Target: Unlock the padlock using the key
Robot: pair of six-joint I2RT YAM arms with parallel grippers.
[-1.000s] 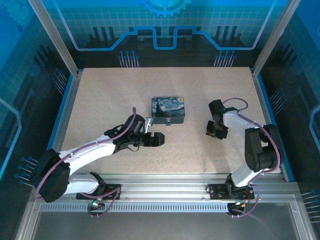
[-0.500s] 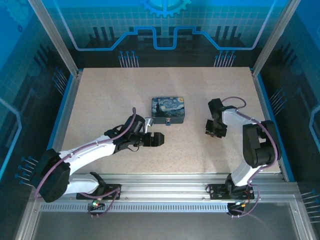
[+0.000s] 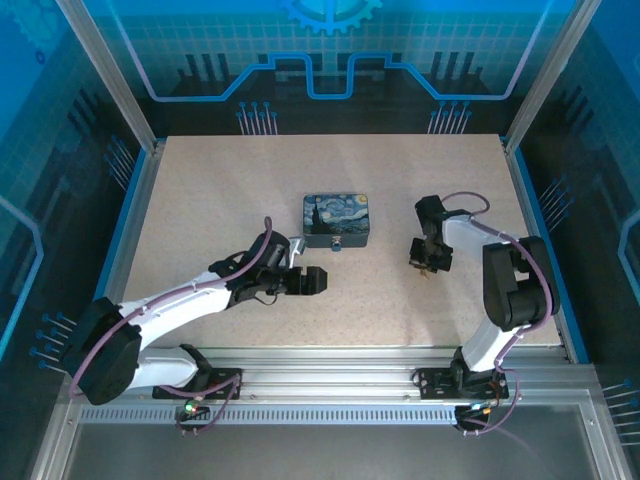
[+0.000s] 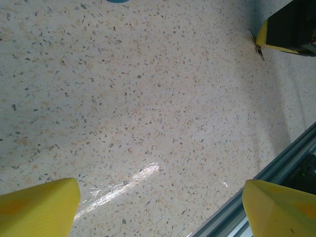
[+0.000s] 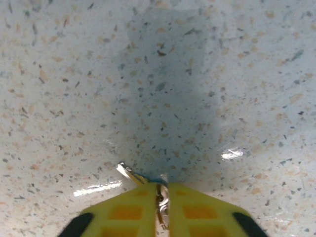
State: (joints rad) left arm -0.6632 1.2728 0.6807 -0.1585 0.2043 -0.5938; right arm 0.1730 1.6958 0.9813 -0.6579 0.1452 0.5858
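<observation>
Speckled beige tabletop (image 3: 220, 190) inside a blue-panelled enclosure with aluminium posts, seen from above; both arm bases sit at the lower edge of the frame.

Centre of the top view: a rectangular tin (image 3: 335, 218) with a painted night-sky lid lies flat on the table. At the middle of its near edge is a small blue-and-silver piece that appears to be the padlock (image 3: 338, 243); it is too small to make out in detail.

Lower left of centre: the left gripper (image 3: 318, 280) points toward the right of the frame, near the tin's lower left corner but apart from it. In the left wrist view its two yellow fingers (image 4: 39, 207) occupy the bottom corners with bare table between them, so the jaws stand wide and hold nothing.

Right of centre: the right gripper (image 3: 425, 265) points down at the table, well apart from the tin. In the right wrist view its yellow fingers (image 5: 123, 215) are pressed together at the bottom edge, clamping the key (image 5: 126, 172), whose metal tip juts out toward the left just above the tabletop. The left wrist view shows the same gripper in its upper right corner, a metal point at its lower left tip.
</observation>
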